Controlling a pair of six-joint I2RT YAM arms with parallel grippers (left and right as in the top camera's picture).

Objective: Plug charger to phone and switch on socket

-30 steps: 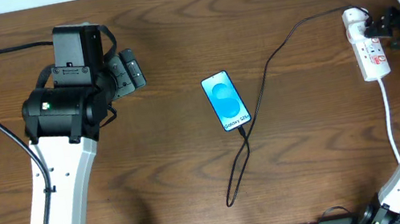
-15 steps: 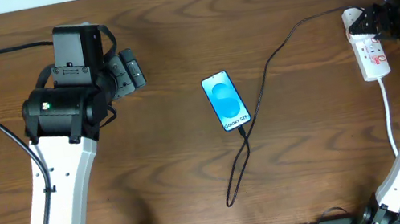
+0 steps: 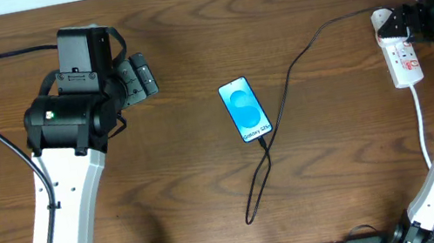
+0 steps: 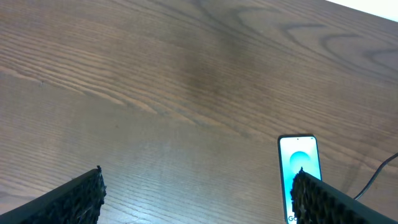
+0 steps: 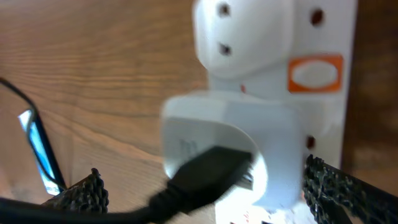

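Observation:
The phone (image 3: 245, 110) lies screen up mid-table, its blue screen lit. The black charger cable (image 3: 284, 97) meets the phone's near end, loops toward the table front, then runs back right to a white plug (image 5: 224, 146) seated in the socket strip (image 3: 403, 55). My right gripper (image 3: 403, 21) hangs over the strip's far end, open, its fingertips (image 5: 81, 196) on either side of the plug and not touching it. An orange switch (image 5: 316, 73) sits beside the plug. My left gripper (image 3: 139, 77) is open and empty, far left of the phone (image 4: 298, 165).
The strip's white cord (image 3: 422, 127) runs toward the table's front right, beside my right arm. The cable's loop (image 3: 254, 208) lies in front of the phone. The table's far edge runs along the top of the overhead view.
My right gripper has moved left and a little farther back, from beside the strip to over its far end and the plug. The left arm, phone and cable have not moved.

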